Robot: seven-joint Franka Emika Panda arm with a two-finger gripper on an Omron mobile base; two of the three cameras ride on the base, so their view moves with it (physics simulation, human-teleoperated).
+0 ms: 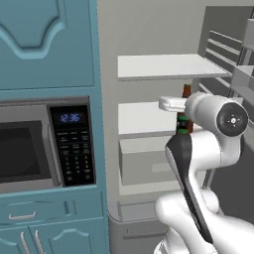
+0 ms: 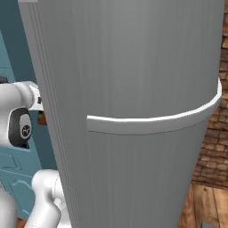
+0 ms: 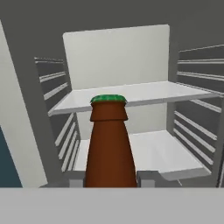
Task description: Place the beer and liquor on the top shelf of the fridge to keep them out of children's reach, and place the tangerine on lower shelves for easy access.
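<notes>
- Beer (image 3: 109, 144) stands upright between the gripper (image 3: 109, 178) fingertips, clamped at its brown shoulder, its green cap level with the front edge of the top shelf (image 3: 144, 94).
- Open air separates the bottle from that shelf edge and from the ribbed racks on either side.
- Below it, a lower shelf (image 3: 157, 153) lies bare and white, running back to the pale rear wall.
- From the left base view, the bottle (image 1: 185, 111) shows beside the white arm, in front of the fridge (image 1: 149, 139) shelves.
- Left of the fridge, a microwave (image 1: 44, 144) sits in teal cabinets (image 1: 44, 44).
- Grey fridge door (image 2: 133, 111) crowds the right base view.
</notes>
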